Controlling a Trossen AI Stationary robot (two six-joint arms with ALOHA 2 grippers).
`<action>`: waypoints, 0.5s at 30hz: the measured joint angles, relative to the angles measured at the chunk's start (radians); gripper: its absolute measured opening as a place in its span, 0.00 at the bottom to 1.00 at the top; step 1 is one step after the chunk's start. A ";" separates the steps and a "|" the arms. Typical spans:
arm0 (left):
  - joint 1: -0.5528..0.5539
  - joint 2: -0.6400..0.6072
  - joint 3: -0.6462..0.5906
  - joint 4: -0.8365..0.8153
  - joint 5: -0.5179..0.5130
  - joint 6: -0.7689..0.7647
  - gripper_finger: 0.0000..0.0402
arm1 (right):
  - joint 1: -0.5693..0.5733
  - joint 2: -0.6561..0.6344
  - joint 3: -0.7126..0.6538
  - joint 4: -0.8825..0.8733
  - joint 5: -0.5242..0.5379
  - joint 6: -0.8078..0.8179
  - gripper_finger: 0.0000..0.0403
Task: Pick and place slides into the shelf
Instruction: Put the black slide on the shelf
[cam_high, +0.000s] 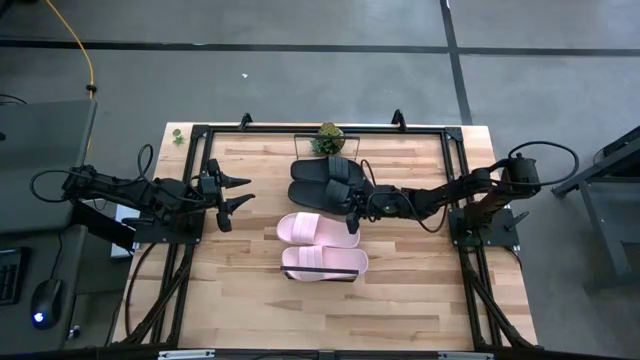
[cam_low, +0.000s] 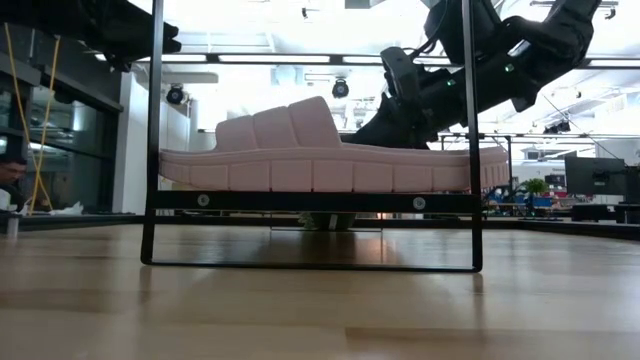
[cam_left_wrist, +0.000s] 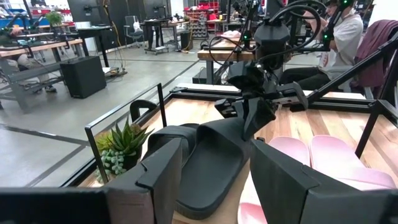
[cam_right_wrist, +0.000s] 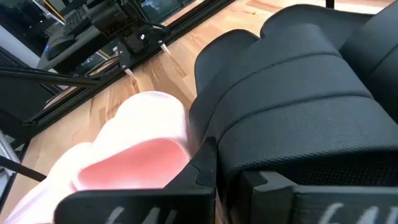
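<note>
Two black slides lie side by side at the table's far middle, one (cam_high: 322, 170) behind the other (cam_high: 320, 192). Nearer me lie two pink slides: both flat on their soles on the shelf (cam_low: 310, 201), a low board in a black frame. My right gripper (cam_high: 352, 213) reaches in from the right and is shut on the nearer black slide (cam_right_wrist: 292, 106), beside the pink one (cam_right_wrist: 137, 155). My left gripper (cam_high: 240, 193) hovers open left of the slides. My right gripper has the nearer black slide at its side edge by the strap (cam_right_wrist: 224, 134), toward the slide's right end. It comes level from the table's right, slanting down, with one finger (cam_right_wrist: 202, 165) on the side that faces the pink slide. The slide hides the other finger.
A small potted plant (cam_high: 328, 138) stands at the far edge behind the black slides. A black metal frame (cam_high: 205, 130) runs around the tabletop. Bare wood lies near me and to the left. A person sits beyond the table (cam_left_wrist: 339, 31).
</note>
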 joint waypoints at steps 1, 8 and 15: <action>0.000 0.000 0.000 0.000 0.000 0.000 0.43 | 0.000 0.000 0.000 -0.002 -0.003 0.004 0.00; 0.000 0.000 0.000 0.000 0.000 0.000 0.43 | -0.002 0.000 0.000 -0.017 -0.004 0.007 0.00; 0.000 0.000 0.000 0.000 0.000 0.000 0.43 | -0.003 0.000 0.000 -0.021 -0.007 0.014 0.00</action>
